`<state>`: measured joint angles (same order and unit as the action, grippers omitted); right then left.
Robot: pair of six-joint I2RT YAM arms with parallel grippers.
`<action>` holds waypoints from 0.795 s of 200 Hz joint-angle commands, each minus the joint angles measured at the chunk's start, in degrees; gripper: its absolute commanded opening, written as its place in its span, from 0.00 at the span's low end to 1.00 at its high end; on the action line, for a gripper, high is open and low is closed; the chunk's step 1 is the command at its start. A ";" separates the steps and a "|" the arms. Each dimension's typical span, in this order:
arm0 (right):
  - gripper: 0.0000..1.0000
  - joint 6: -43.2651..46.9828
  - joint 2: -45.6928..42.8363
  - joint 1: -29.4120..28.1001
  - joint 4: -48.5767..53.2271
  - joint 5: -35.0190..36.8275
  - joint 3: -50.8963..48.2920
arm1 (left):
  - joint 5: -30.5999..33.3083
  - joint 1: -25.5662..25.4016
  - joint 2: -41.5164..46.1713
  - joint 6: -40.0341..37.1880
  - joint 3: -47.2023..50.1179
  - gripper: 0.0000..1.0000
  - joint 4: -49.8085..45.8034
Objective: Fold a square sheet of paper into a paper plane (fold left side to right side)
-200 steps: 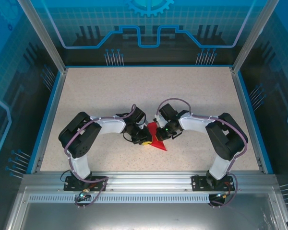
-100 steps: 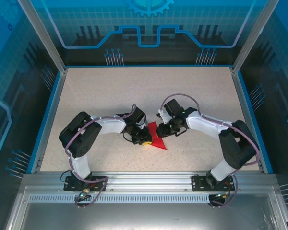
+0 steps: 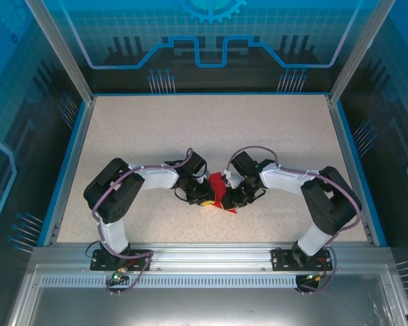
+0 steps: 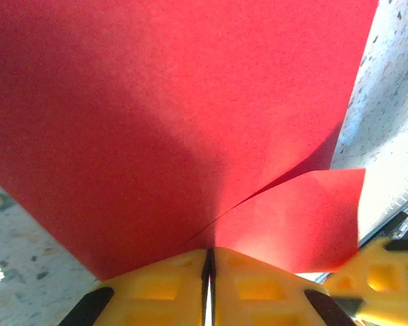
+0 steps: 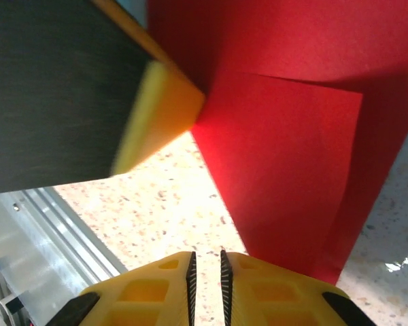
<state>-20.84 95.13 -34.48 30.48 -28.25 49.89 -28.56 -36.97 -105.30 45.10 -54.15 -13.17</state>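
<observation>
From above, both arms are seen bent inward so that their heads meet at the middle of the speckled table [image 3: 190,129]. The square sheet of paper [image 3: 219,183], bright red and folded into a smaller pointed shape, lies between them. The left gripper [image 3: 205,195] is placed at its left edge and the right gripper [image 3: 232,198] at its right edge, the two just beside each other.

In the left wrist view, the left gripper [image 4: 208,255] is shown with its yellow fingers pressed together on the near edge of the square sheet of paper [image 4: 177,115], with only a hairline between them. From that pinch the red sheet fans out in two layers, the upper one lifted and curved, the lower one flat. Speckled table [image 4: 394,122] is seen at the right, and a blurred yellow finger [image 4: 384,268] of the right gripper at the lower right corner.

In the right wrist view, the right gripper [image 5: 206,258] is shown with its jaws a narrow slit apart and nothing held between them. The square sheet of paper [image 5: 285,156] lies just ahead, a folded flap resting on a larger layer. A yellow finger [image 5: 160,112] of the left gripper touches the sheet's left corner.
</observation>
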 commanded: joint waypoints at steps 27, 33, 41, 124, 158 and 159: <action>0.19 -2.20 2.42 -0.17 1.85 2.62 -1.62 | 3.86 -0.36 -3.40 0.18 1.31 0.12 -3.51; 0.19 -2.40 2.49 -0.08 1.82 2.89 -1.81 | 3.97 -0.35 -3.37 0.16 1.24 0.12 -3.53; 0.19 -2.45 2.60 0.07 1.91 3.09 -2.10 | 3.99 -0.35 -3.42 0.08 1.24 0.12 -3.62; 0.19 -2.70 1.71 1.46 4.33 5.18 -4.16 | 4.32 -0.32 -3.73 -0.35 0.79 0.11 -4.36; 0.19 -2.87 -0.71 3.31 4.73 4.94 -6.82 | 4.50 -0.34 -4.19 -0.72 0.37 0.12 -4.76; 0.19 -2.83 -0.77 3.34 4.75 4.95 -6.91 | 4.49 -0.32 -4.20 -0.67 0.41 0.12 -4.76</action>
<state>-22.94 95.64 -33.08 29.76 -25.98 46.30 -28.86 -36.99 -105.78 45.06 -54.54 -13.21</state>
